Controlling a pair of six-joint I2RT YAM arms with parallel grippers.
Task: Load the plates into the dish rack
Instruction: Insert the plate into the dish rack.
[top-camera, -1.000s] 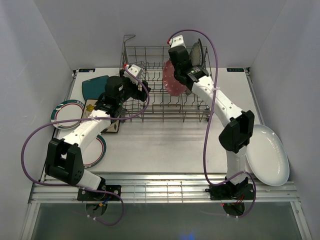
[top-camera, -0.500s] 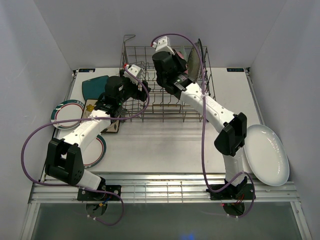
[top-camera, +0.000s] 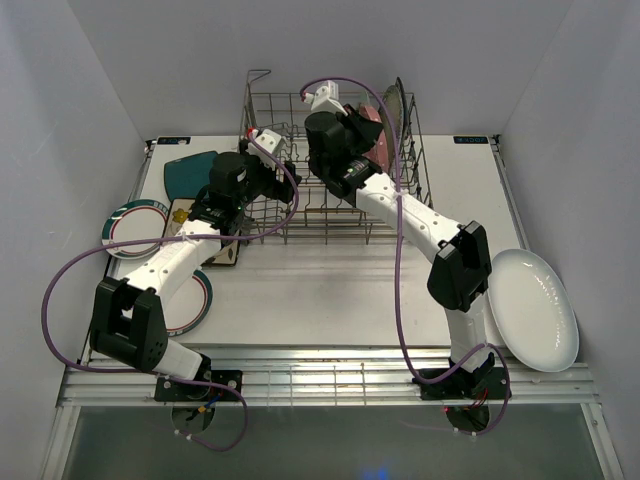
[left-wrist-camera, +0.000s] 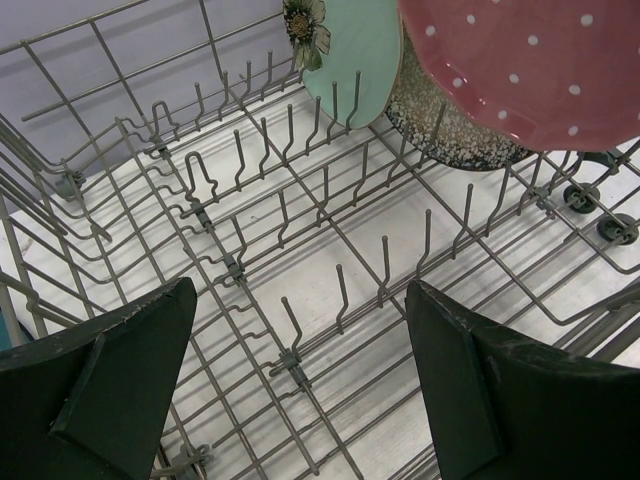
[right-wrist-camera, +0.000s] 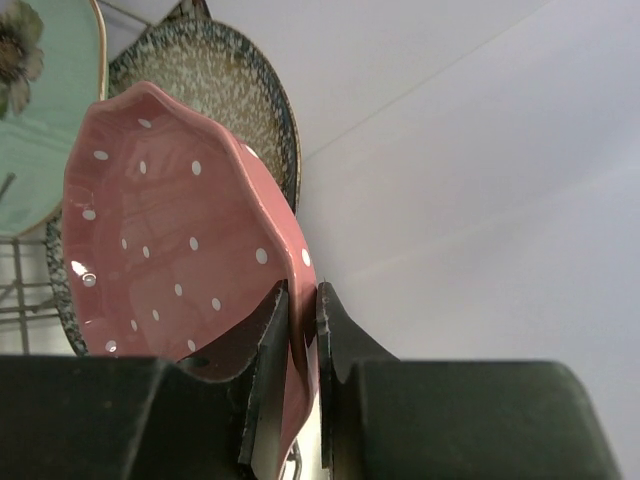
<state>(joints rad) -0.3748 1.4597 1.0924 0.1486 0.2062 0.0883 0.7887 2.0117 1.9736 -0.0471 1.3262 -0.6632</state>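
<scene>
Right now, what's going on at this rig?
The right gripper is shut on the rim of the pink dotted plate and holds it above the tines of the dish rack. It is next to the speckled plate and the mint green plate standing there. The left gripper hangs open and empty over the rack's bare tines. The teal square plate, two white rimmed plates and the big white oval plate lie on the table.
</scene>
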